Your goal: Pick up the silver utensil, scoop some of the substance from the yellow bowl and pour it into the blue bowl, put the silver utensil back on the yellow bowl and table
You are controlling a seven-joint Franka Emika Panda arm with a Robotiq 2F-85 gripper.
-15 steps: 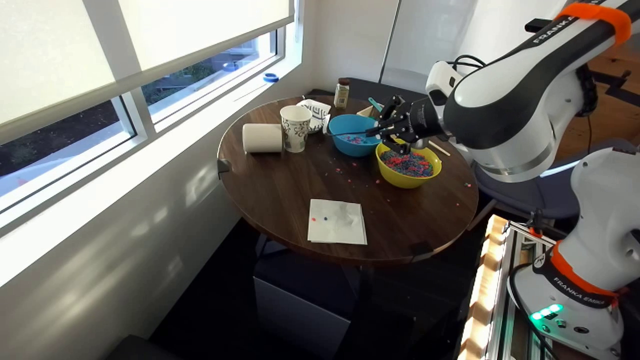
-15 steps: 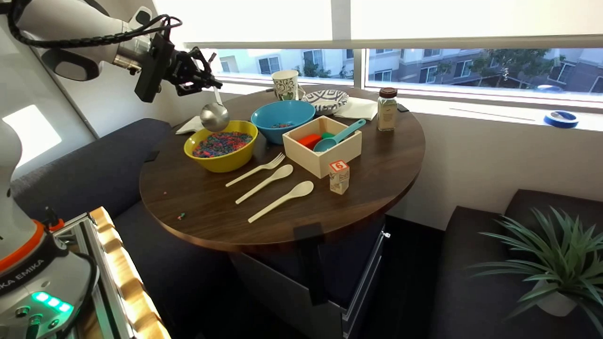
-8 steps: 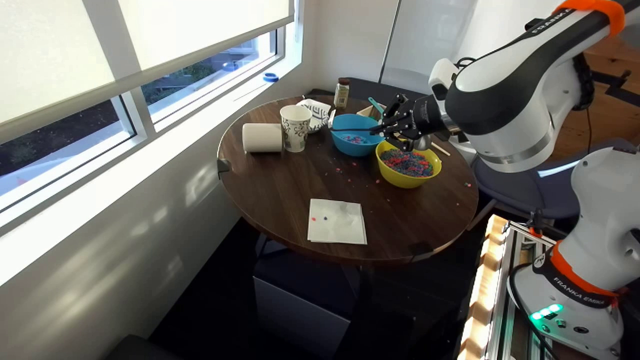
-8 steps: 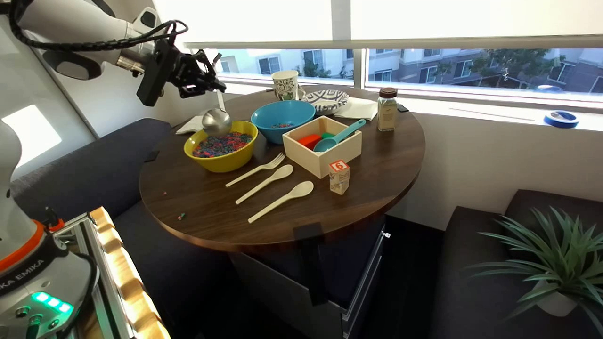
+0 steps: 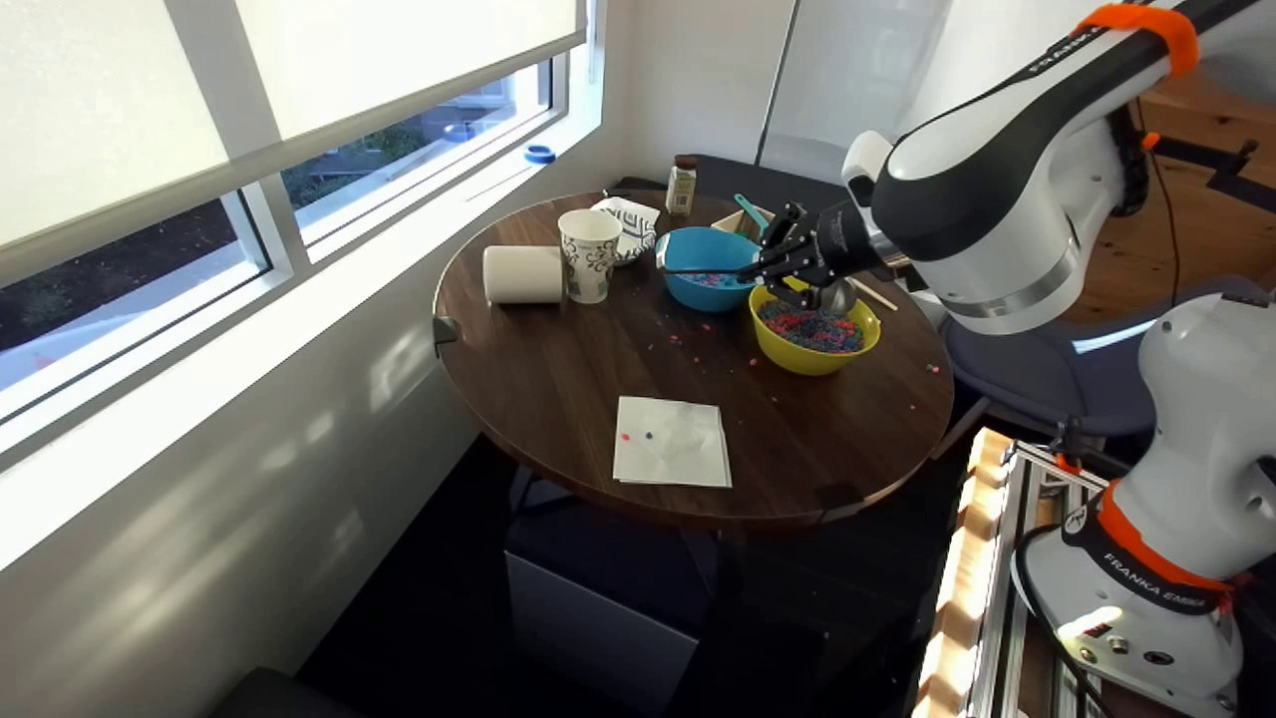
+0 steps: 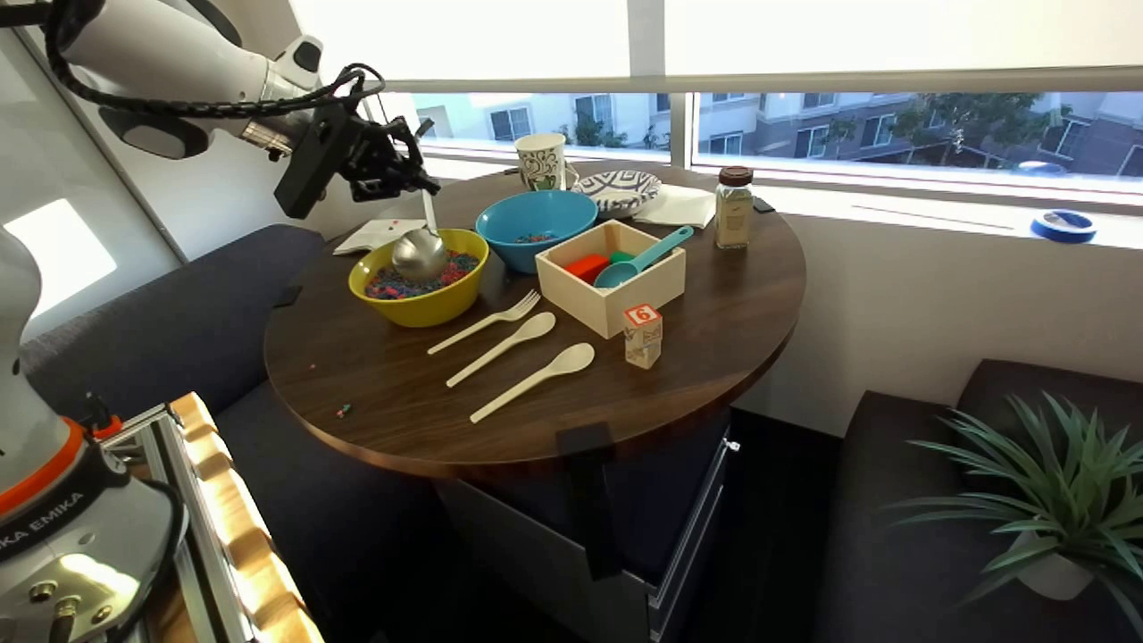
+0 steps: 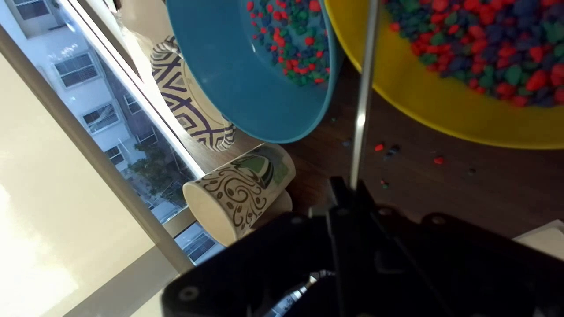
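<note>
The silver utensil is a ladle. Its round scoop is tilted inside the yellow bowl, at or close to the substance, loose red, blue and green bits. Whether the scoop holds any is hidden. My gripper is shut on the ladle's handle, above the yellow bowl; the handle end sticks out over the blue bowl. In the wrist view the handle runs up from the fingertips. The blue bowl holds a little of the substance. Both bowls stand on the table.
Beside the bowls stand a wooden box with a teal scoop, a wooden fork and spoons, and stacked blocks. A patterned cup, a white cylinder, a plate, a jar and napkins are also there.
My gripper has moved down and slightly toward the yellow bowl's middle. The ladle's scoop has gone from above the yellow bowl down into it.
</note>
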